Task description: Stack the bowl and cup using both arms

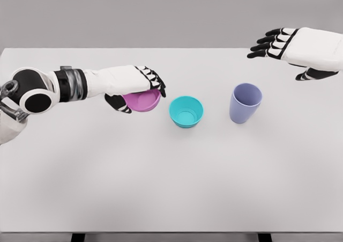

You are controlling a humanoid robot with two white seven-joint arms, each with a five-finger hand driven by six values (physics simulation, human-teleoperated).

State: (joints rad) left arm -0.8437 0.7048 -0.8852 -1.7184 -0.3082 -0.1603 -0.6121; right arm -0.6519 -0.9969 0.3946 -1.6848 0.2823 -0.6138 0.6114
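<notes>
The left hand [138, 87] seemingly grips the half-hidden pink bowl [144, 101]; the right hand [292, 50] hovers with fingers spread.

Three vessels line the middle of the white tabletop [171, 188]: a pink bowl [143, 101], a teal bowl [186, 111] just beside it, and a lavender cup [245, 103] set apart to the right. The left hand [136, 86] covers the pink bowl from above and from its left, blocking that side. A gap runs between teal bowl and cup. The right hand [292, 49] hangs open above the far right corner, apart from the cup. The near half of the tabletop lies bare.
</notes>
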